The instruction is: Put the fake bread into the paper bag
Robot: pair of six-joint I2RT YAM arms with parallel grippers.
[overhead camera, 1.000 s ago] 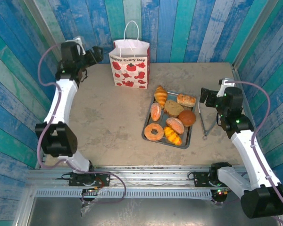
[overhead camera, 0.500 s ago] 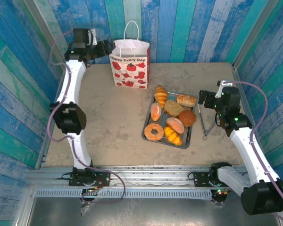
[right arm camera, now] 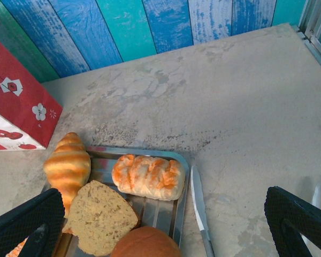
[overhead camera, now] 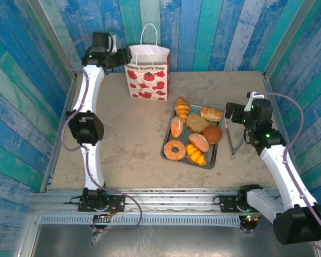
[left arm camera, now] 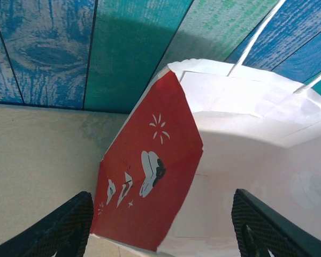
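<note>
Bread first: fake bread (overhead camera: 198, 142) heaped on the grey tray (overhead camera: 214, 159) right of centre on the desk (overhead camera: 123, 134), croissant (overhead camera: 182, 108) at the far end, ring donut (overhead camera: 174, 150) and yellow twisted roll (overhead camera: 196, 154) at the near end, lying exactly as a second ago, not one piece lifted. Nothing in the paper bag (overhead camera: 147, 75) as far as can be judged; stands upright at the far edge of the desk, close to the tray's far left corner, handles up, unmoved as well. Real change on the left only: left arm (overhead camera: 91, 91) now stretched far out along the desk's left side, with left jaws brought in from further left until just beside the bag's left flank. Seen from the left wrist, red side panel (left arm camera: 150, 176) and white mouth of the bag straight ahead between the two dark fingertips (left arm camera: 64, 227), jaws parted but narrowing, gripping nothing yet, no contact with the paper to be made out. Right jaws spread fully wide, holding nothing, hovering by the tray's far right corner above the far end of the metal tongs (overhead camera: 231, 140), hardly shifted over the same second. Reads as set-up rather than progress: probably a move to pinch or steady the bag's rim and keep the mouth open for loading. Task itself at zero, every pastry yet to be carried across. Worth watching: light paper, easily tipped or crushed by a closing grip.
</note>
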